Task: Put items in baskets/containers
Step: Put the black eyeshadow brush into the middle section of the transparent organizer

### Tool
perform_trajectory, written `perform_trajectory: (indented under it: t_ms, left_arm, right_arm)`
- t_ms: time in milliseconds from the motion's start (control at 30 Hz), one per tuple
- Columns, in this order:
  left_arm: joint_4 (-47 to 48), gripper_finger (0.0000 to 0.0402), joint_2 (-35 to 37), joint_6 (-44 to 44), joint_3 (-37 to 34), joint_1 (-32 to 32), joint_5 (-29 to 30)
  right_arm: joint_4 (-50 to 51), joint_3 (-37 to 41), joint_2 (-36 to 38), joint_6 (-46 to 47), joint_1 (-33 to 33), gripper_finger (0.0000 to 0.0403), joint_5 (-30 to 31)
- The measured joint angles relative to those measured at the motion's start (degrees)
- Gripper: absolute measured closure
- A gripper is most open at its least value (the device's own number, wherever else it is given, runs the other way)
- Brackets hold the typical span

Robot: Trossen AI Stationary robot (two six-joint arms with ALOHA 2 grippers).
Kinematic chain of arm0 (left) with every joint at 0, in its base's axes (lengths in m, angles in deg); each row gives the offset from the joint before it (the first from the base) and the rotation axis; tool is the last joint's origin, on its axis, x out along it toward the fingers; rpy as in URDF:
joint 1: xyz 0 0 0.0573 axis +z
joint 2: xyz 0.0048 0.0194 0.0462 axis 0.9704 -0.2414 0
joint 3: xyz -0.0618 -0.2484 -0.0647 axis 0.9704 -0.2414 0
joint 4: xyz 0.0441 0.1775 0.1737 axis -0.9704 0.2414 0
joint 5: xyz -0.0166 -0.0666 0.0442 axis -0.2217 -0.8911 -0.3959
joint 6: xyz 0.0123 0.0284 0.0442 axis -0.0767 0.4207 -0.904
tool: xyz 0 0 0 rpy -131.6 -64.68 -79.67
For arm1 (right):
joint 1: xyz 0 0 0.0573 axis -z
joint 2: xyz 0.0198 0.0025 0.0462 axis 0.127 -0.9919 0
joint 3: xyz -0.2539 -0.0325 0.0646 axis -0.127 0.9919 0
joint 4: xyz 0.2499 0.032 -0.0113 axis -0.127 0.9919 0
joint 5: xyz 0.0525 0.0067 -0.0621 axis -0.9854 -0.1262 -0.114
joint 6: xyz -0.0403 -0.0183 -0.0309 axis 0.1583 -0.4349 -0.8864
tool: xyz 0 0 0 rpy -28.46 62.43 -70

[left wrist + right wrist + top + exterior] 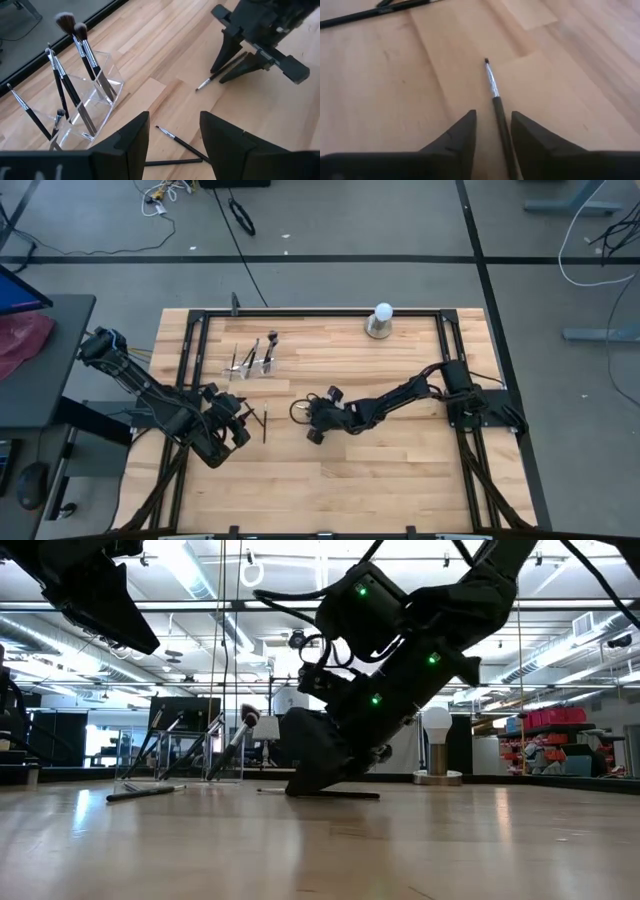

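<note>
The clear holder (250,366) (87,107) stands at the table's far left and has several brushes upright in it. My right gripper (494,131) (312,422) is open and low at mid-table, with a finger on either side of a thin brush (496,102) (216,80) lying flat on the wood. My left gripper (175,135) (238,424) is open and hovers near the holder. Two more brushes (181,144) (170,162) lie on the table just ahead of it. My right gripper comes at the brush slanting down from the table's right, with its fingers lying along the brush. The dark handle (502,131) runs between them, close to one finger (530,137). I cannot tell whether that finger touches it. The brush lies flat on the table.
A white ball on a grey round base (381,321) (437,745) stands at the far edge. A dark metal frame (300,312) borders the table. Another brush (145,793) lies to the left in the low view. Bare wood (400,480) stretches along the near side.
</note>
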Motion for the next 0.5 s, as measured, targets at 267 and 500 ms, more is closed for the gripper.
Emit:
perform_trajectory:
  t_ms: [267,500]
  left_arm:
    - [-0.1,0.0220,0.0,-0.7,0.0,0.0,-0.1]
    - [-4.8,0.0220,0.0,-3.3,-0.8,0.0,2.2]
  right_arm:
    - [-4.3,1.7,0.3,-12.4,2.9,0.0386,-7.8]
    - [-13.1,10.7,4.4,-8.5,2.3,0.0396,-4.4]
